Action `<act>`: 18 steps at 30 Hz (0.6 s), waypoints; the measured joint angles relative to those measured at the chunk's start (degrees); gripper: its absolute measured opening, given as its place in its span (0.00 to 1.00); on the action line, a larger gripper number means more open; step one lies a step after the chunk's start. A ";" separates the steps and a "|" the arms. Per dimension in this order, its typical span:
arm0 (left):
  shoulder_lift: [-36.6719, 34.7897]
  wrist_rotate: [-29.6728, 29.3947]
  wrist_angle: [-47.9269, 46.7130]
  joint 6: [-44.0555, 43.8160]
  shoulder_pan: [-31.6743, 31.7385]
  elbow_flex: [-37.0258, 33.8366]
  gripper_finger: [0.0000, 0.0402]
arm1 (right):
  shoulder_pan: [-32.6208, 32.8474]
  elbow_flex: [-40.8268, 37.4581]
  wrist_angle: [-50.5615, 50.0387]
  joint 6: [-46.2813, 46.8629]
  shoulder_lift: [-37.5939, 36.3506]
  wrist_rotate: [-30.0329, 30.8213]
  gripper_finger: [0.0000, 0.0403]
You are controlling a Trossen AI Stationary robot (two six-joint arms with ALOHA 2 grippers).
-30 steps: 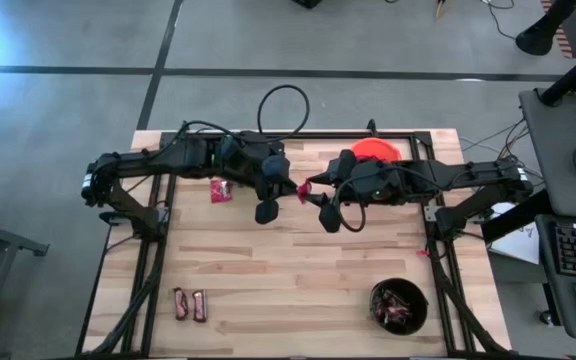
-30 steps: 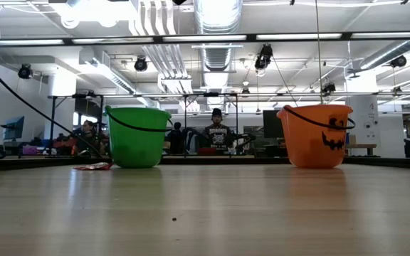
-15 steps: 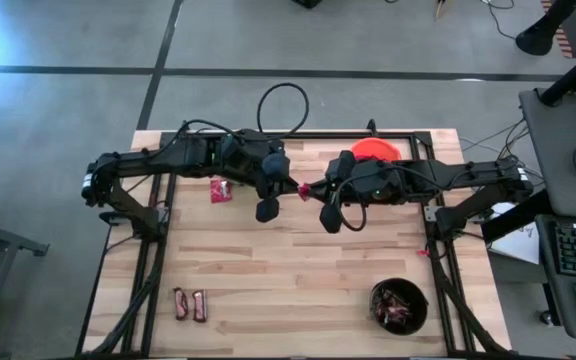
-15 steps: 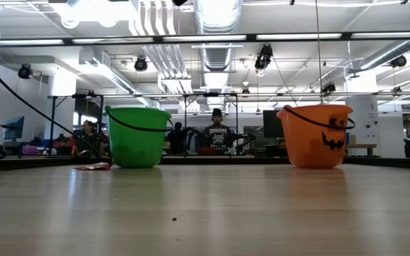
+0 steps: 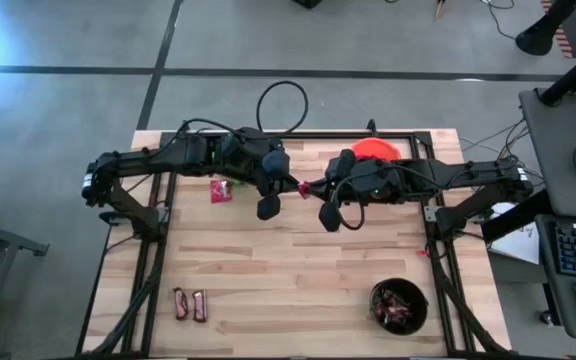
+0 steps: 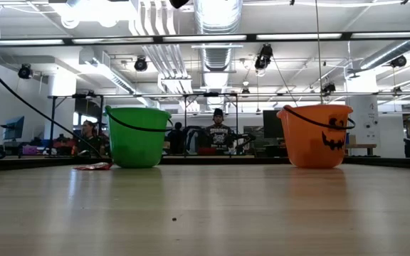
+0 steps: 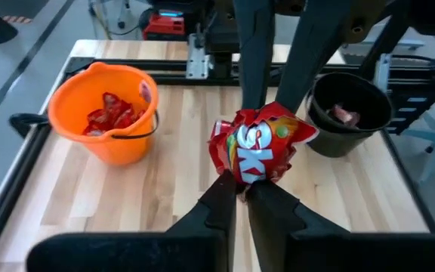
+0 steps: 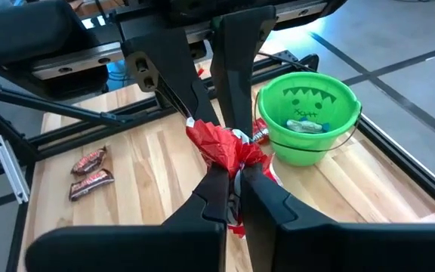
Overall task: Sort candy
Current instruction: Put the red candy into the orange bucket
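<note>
Handover is what this looks like to me: both grippers meet above the middle of the table's far half, each pinching the same red Skittles packet (image 7: 261, 143). The left gripper (image 7: 240, 189) has its fingers pressed onto the packet's lower edge, and the right gripper (image 8: 232, 181) clamps the crumpled wrapper from the opposite side.

To do it well, I'd say only one arm should let go, and only once the other's hold is sure, since pulling apart with both clamped could tear the wrapper. The orange bucket (image 7: 112, 113) already holds red packets, so it seems the likely destination.

White letters "SK" show on the packet; the rest is folded away. The green bucket (image 8: 308, 113) has a stitched monster face, and the orange one a jack-o'-lantern grin in the low view.
</note>
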 joint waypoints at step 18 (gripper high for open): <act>-0.33 -5.72 -11.54 -0.06 0.12 0.04 0.27 | -2.13 3.32 -17.20 1.22 -0.44 7.71 0.03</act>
